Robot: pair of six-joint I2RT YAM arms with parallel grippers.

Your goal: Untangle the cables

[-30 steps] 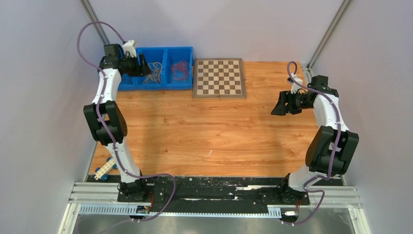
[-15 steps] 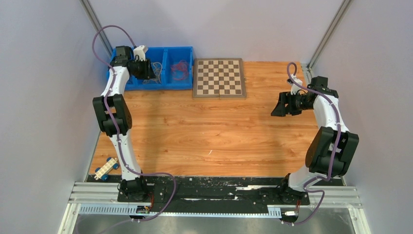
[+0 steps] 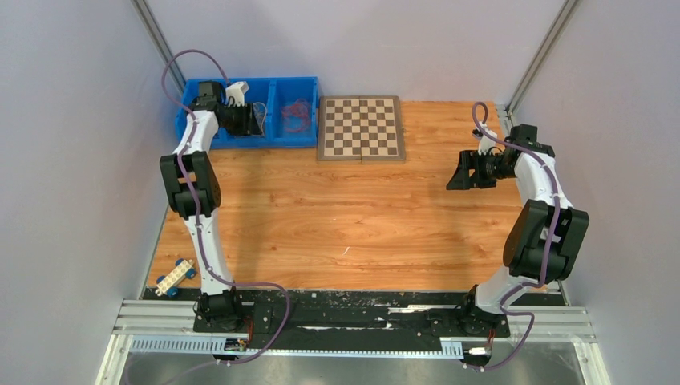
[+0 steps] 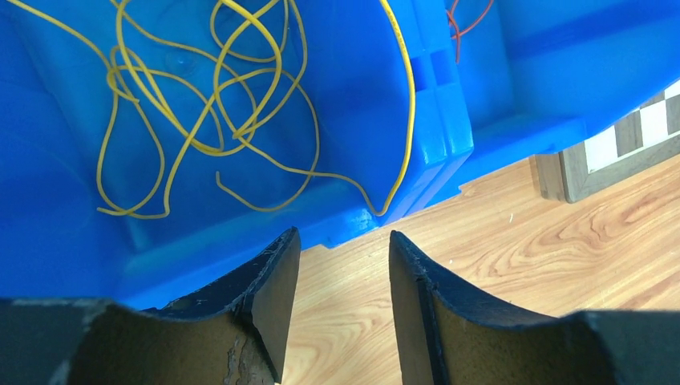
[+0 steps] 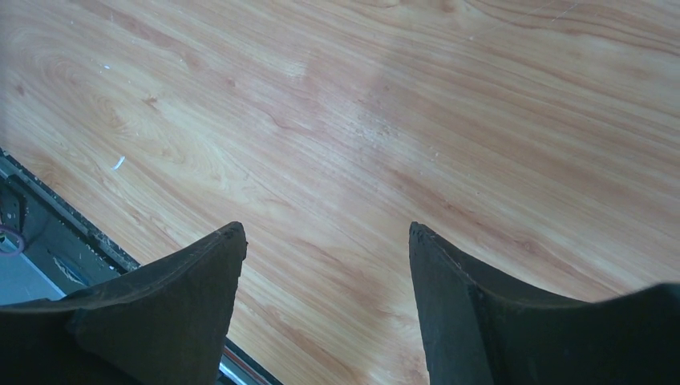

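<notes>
Left end effector at blue bin

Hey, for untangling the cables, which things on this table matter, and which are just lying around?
For the job:
- yellow cables
- red cables
- blue bin holding them
- left gripper, open at the bin

Just lying about:
- chessboard
- small wheeled toy
</notes>
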